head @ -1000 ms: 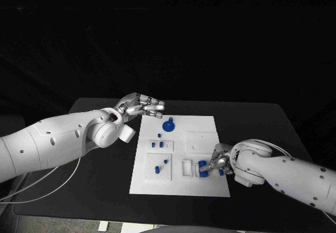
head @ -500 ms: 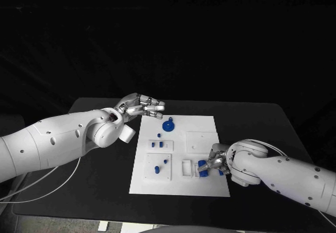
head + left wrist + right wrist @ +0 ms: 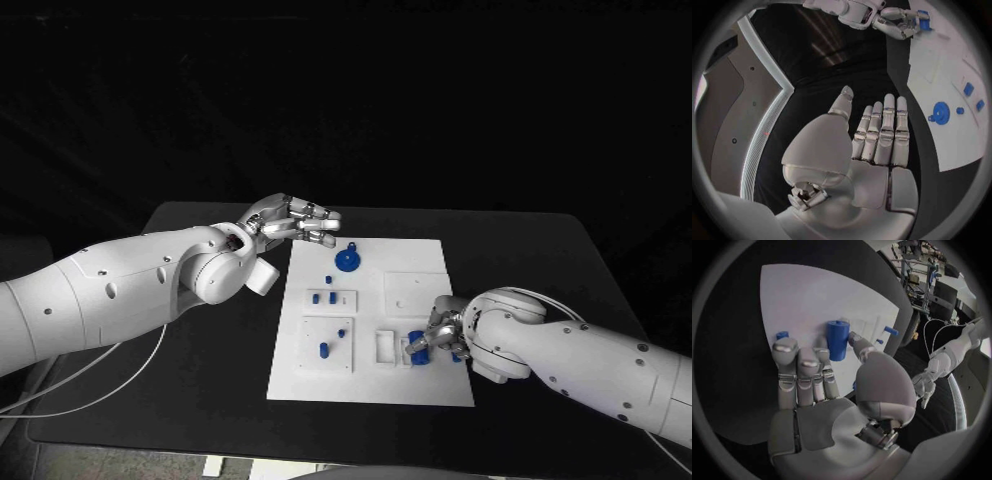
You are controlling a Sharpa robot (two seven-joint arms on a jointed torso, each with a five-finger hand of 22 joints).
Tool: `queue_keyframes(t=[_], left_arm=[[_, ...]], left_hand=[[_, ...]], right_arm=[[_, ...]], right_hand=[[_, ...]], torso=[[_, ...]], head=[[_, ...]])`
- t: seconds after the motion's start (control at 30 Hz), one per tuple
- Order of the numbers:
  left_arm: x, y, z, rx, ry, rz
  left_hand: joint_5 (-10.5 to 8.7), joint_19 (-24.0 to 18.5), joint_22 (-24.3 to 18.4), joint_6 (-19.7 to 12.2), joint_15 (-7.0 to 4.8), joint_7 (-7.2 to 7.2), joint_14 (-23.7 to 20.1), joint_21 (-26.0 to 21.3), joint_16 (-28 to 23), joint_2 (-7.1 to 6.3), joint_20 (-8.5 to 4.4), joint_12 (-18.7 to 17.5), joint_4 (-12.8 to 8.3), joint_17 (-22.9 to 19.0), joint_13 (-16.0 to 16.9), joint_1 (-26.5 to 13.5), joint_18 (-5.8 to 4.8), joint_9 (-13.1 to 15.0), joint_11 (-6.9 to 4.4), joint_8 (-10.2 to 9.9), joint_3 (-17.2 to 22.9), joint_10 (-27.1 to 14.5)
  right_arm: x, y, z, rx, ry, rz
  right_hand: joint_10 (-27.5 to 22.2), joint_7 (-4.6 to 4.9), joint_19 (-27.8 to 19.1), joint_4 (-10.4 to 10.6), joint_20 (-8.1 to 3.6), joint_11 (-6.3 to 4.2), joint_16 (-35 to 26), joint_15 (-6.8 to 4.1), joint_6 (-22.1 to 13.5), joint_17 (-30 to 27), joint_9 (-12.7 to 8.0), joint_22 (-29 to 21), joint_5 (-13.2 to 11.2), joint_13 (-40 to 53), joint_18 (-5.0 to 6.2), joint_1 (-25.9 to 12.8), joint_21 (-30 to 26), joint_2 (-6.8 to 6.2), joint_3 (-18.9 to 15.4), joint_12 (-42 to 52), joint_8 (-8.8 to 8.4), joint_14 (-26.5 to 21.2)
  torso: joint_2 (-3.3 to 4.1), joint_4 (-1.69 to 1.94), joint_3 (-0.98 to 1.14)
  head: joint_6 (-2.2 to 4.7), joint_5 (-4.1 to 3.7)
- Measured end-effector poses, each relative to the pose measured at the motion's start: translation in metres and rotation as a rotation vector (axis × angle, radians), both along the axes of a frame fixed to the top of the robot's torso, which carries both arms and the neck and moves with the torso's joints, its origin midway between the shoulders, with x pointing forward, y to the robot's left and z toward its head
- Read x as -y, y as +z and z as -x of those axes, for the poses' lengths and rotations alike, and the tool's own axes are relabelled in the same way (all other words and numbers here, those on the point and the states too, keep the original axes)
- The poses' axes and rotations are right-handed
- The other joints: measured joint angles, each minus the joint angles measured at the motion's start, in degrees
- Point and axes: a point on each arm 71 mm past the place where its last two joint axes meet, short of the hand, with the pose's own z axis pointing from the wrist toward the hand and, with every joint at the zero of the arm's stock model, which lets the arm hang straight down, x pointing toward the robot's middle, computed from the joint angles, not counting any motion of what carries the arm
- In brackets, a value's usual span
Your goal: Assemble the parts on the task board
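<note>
The white task board [image 3: 426,258] lies mid-table. At its near right a blue cylinder [image 3: 417,346] stands by a white slotted block [image 3: 385,346]. My right hand [image 3: 443,333] is at it, and the thumb and a fingertip [image 3: 821,354] pinch the cylinder [image 3: 837,340]. My left hand [image 3: 297,218] hovers over the board's far left corner with fingers extended and nothing in it [image 3: 879,135]. A blue round disc [image 3: 348,259] lies just in front of that hand. Small blue pieces [image 3: 332,296] sit in the left middle plate, and two more [image 3: 323,349] in the near left plate.
A white recessed plate [image 3: 408,289] occupies the board's right middle. Another small blue piece [image 3: 782,334] lies close to the right hand. A white cable [image 3: 87,385] trails over the table's near left.
My right hand has edged slightly left, closing in around the blue cylinder. The left hand has stayed where it was.
</note>
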Motion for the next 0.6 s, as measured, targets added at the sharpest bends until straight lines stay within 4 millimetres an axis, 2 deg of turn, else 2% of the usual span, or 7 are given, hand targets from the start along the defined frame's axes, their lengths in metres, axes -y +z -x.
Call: queue_keyframes(t=[0.07,0.13,0.17,0.37,0.4,0.57,0.6], left_arm=[[0.0,-0.0001,-0.0001,-0.001,-0.001,-0.001],[0.0,-0.0003,-0.0001,-0.002,-0.001,-0.002],[0.0001,-0.0003,-0.0001,-0.003,-0.002,-0.002],[0.0007,-0.0007,0.0,-0.007,-0.007,-0.004],[0.0008,-0.0007,0.0,-0.007,-0.007,-0.004],[0.0007,-0.001,0.0001,-0.009,-0.01,-0.007],[0.0007,-0.0011,0.0001,-0.009,-0.01,-0.008]], left_hand=[[0.0,0.0,0.0,0.0,0.0,0.0,0.0,0.0,0.0,0.0,0.0,0.0,0.0,0.0,0.0,0.0,0.0,0.0,0.0,0.0,0.0,0.0],[0.0,0.0,0.0,0.0,0.0,0.0,0.0,0.0,0.0,0.0,0.0,0.0,0.0,0.0,0.0,0.0,0.0,0.0,0.0,0.0,0.0,0.0],[0.0,0.0,0.0,0.0,0.0,0.0,0.0,0.0,0.0,0.0,0.0,0.0,0.0,0.0,0.0,0.0,0.0,0.0,0.0,0.0,0.0,0.0],[0.0,0.0,-0.3,-0.2,0.0,0.2,0.0,0.2,0.0,0.0,0.0,0.0,0.0,0.1,0.0,0.0,0.0,0.0,-0.21,0.0,0.0,-0.2],[0.0,0.0,-0.3,-0.2,0.0,0.2,0.0,0.2,0.0,0.0,0.0,0.0,0.0,0.1,0.0,0.0,0.0,0.0,-0.21,0.0,0.0,-0.2],[0.0,0.0,-0.3,-0.2,0.0,0.2,0.0,0.2,0.0,0.0,0.0,0.0,0.0,0.1,0.0,0.0,0.0,0.0,-0.21,0.0,0.0,-0.2],[0.0,0.0,-0.3,-0.2,0.0,0.2,0.0,0.2,0.0,0.0,0.0,0.0,0.0,0.1,0.0,0.0,0.0,0.0,-0.21,0.0,0.0,-0.2]], right_arm=[[-0.0004,-0.0014,0.0,-0.002,-0.001,-0.001],[-0.0007,-0.0024,0.0001,-0.002,-0.002,-0.002],[-0.0007,-0.0027,0.0001,-0.002,-0.003,-0.002],[-0.0005,-0.0037,0.0001,0.002,-0.008,-0.007],[-0.0003,-0.0039,0.0002,0.003,-0.009,-0.008],[0.0014,-0.0046,0.0015,0.01,-0.02,-0.019],[0.0018,-0.0047,0.0019,0.011,-0.023,-0.022]], right_hand=[[-0.5,0.08,-0.1,-0.2,0.12,0.09,-0.4,0.03,-0.6,-0.2,6.2,0.0,1.7,-0.5,-0.02,-0.3,-0.4,-0.31,-0.2,-0.6,0.0,0.0],[-0.8,0.23,-0.2,-0.5,0.23,0.0,-0.4,0.03,-1.0,-0.2,10.0,0.0,2.8,-0.9,0.07,-0.4,-0.8,-0.38,-0.5,-0.9,0.0,0.0],[-0.8,0.23,0.0,-0.5,0.42,0.01,-0.4,0.03,-1.0,-0.2,10.8,0.0,3.5,-1.1,0.41,-0.5,-0.8,-0.48,-0.5,-0.9,0.0,0.0],[-0.8,0.23,0.0,-0.9,0.42,0.01,-0.4,0.03,-1.0,0.1,11.6,0.0,7.9,-1.2,0.59,-0.4,-0.8,-0.62,-0.9,-0.5,0.0,0.0],[-0.8,0.1,0.0,-0.9,0.42,0.01,-0.4,0.03,-0.9,0.3,13.0,0.0,8.8,-1.3,0.59,-0.4,-0.7,-0.62,-0.9,-0.4,0.0,0.0],[-0.3,-1.38,0.0,-1.2,0.42,-0.54,0.2,-0.26,0.7,0.9,13.0,0.0,11.1,-1.3,0.69,-0.6,0.0,-0.44,-1.2,0.0,-0.01,0.5],[-0.2,-1.3,0.0,-1.3,0.42,-0.64,0.2,-0.26,1.0,1.0,13.0,0.0,11.1,-1.2,0.7,-0.7,0.1,-0.35,-1.3,0.0,-0.18,0.5]], torso=[[0.01,-0.01,-0.01],[0.01,-0.02,-0.01],[0.01,-0.02,-0.01],[0.01,-0.03,0.0],[0.01,-0.03,-0.01],[0.02,-0.03,0.0],[0.02,-0.03,0.0]], head=[[-0.01,0.0],[-0.03,-0.01],[-0.03,-0.01],[-0.06,-0.08],[-0.07,-0.09],[-0.07,-0.1],[-0.08,-0.1]])
